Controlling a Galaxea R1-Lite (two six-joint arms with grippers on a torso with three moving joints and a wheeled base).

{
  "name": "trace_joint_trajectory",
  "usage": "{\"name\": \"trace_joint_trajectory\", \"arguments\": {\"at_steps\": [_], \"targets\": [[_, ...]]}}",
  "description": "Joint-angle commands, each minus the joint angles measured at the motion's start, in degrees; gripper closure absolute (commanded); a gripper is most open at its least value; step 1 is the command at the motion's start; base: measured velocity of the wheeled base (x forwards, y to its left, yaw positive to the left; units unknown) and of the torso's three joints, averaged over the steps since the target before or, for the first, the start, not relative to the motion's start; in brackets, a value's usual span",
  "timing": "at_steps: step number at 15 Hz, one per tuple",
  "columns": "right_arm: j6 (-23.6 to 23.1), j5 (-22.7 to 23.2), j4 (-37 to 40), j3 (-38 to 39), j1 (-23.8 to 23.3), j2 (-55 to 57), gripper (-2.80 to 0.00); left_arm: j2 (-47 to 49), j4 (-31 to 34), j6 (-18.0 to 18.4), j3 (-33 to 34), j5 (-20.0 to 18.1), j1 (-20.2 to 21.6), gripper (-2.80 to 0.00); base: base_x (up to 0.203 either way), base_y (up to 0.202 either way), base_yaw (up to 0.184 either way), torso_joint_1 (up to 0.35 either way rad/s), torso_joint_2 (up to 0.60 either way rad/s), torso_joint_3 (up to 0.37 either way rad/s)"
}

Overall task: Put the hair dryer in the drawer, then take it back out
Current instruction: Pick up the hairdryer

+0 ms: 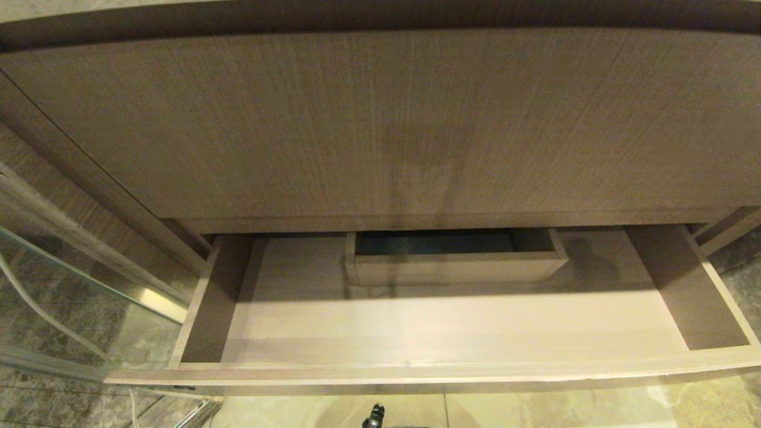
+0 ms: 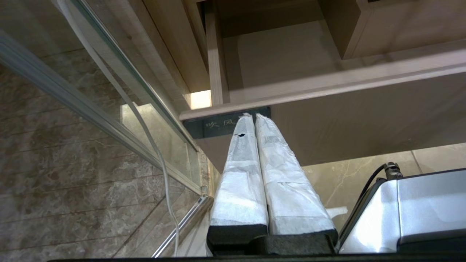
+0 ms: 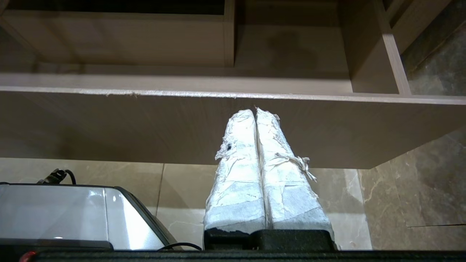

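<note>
Room: brown marble floor (image 1: pixel 594 410) and marble wall, with a glass panel (image 2: pixel 153 134) and a thin white cord (image 2: pixel 145 131) on the robot's left.
Cabinet: a tall wood panel (image 1: pixel 380 119) sits above the drawer (image 1: pixel 416 371), and the drawer is pulled out.
Drawer look: wide, low, pale wood with no handle. A boxed cutout (image 1: pixel 455 267) stands at the back in the middle. A small dark label (image 2: pixel 214 123) with writing sits at the left corner of the front.
Inside the drawer: only the bare wood bottom shows.
Hair dryer: it is not in any of the views, so I cannot say where it is or how it looks.
Left claw (image 2: pixel 251 115): its two white-wrapped fingers (image 2: pixel 240 171) are pressed together with nothing between them. It hangs low, just in front of the drawer's front, near the label.
Right claw (image 3: pixel 253 111): fingers pressed together too, holding nothing. It is low in front of the drawer's front, toward the right side.
Step now: I think the robot must first find the hair dryer.
How to do it well: open one claw wide before reaching, grab the thick part, lift above the drawer's front edge, and set it on the flat bottom, away from the cutout.
</note>
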Motion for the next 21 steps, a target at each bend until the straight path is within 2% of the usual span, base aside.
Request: {"name": "trace_joint_trajectory", "arguments": {"at_steps": [1,16,21], "targets": [[-0.3,0.2,-0.2,0.1,0.0,0.1,0.0,0.1,0.0,0.1,0.1,0.0,0.0,0.0,0.0,0.0,0.0,0.0,0.0,0.0],[-0.7,0.0,0.1,0.0,0.0,0.1,0.0,0.1,0.1,-0.6,0.1,0.1,0.0,0.0,0.0,0.0,0.0,0.002,-0.01,-0.002],[-0.7,0.0,0.1,0.0,0.0,0.1,0.0,0.1,0.1,-0.6,0.1,0.1,0.0,0.0,0.0,0.0,0.0,0.216,-0.12,-0.107]]}}
